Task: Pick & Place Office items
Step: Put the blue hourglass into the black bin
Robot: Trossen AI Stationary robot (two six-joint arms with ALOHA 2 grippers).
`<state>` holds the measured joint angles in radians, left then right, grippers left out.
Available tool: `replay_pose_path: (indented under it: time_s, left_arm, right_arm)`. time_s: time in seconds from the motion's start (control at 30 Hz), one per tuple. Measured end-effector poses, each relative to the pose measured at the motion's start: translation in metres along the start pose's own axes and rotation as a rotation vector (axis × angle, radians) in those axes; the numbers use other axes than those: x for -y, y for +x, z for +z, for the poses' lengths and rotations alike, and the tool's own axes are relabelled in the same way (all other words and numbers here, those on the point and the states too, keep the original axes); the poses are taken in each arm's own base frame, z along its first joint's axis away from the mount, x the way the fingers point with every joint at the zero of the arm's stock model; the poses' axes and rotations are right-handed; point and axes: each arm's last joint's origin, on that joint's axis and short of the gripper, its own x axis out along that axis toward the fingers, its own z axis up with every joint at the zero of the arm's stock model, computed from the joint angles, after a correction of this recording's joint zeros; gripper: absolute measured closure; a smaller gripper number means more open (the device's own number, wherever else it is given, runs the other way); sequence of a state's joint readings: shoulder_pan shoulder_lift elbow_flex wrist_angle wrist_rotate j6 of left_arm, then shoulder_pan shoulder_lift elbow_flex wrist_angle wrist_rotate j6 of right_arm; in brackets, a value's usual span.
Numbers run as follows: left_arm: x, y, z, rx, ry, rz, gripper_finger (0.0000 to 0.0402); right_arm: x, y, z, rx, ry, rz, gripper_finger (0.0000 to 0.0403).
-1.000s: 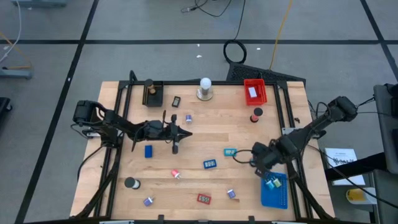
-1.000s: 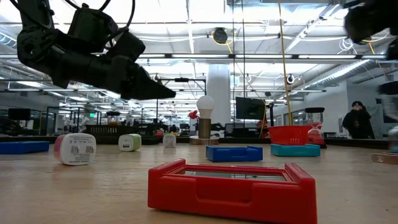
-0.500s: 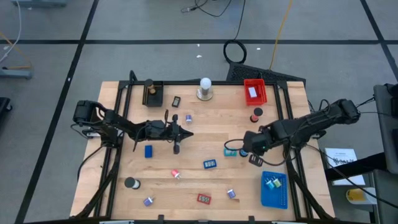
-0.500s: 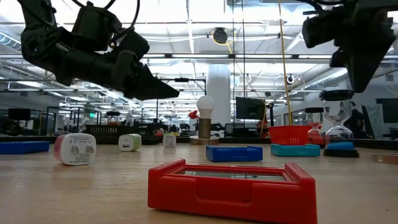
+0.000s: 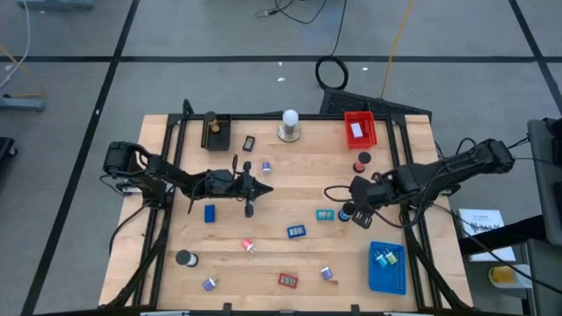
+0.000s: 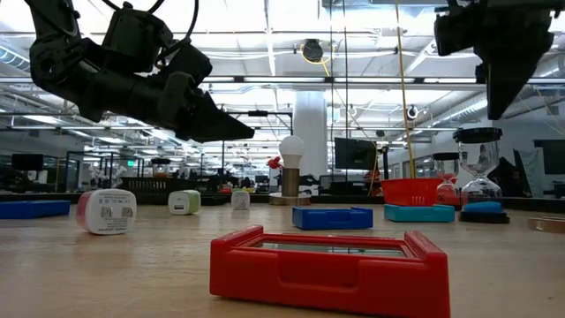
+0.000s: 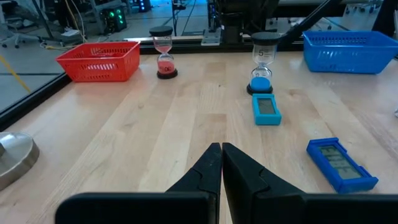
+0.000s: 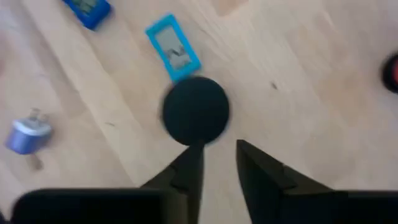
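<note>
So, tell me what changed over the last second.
The right gripper swung away from the blue tray toward the table's middle and now hangs over the blue hourglass, fingers slightly apart, holding nothing. The left gripper stayed shut above the table, and of the loose pieces only the blue hourglass moved.

Hourglass (image 5: 348,211) stands just beside the flat timer (image 5: 325,214) (perhaps touching), basket (image 5: 386,268) nearer the front.
</note>
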<state>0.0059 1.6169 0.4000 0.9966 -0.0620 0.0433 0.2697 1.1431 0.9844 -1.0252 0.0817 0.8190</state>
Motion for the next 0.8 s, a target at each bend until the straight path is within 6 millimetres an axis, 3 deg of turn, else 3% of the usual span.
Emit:
replay_pose_path:
  time_s: [0.33,0.47,0.6,0.8]
  left_arm:
    - [0.0,0.0,0.0,-0.001,0.0,0.0,0.038]
    - [0.0,0.0,0.0,-0.002,0.0,0.0,0.038]
    - [0.0,0.0,-0.001,-0.007,0.0,0.0,0.038]
    - [0.0,0.0,-0.001,-0.008,-0.002,0.0,0.038]
  right_arm:
    - [-0.014,0.014,0.005,0.069,-0.117,-0.047,0.0139]
    - [-0.02,0.022,0.003,0.045,-0.163,-0.074,0.0089]
    - [-0.025,0.031,0.001,0.016,-0.211,-0.099,0.0073]
    - [-0.028,0.05,0.0,-0.022,-0.253,-0.135,0.0087]
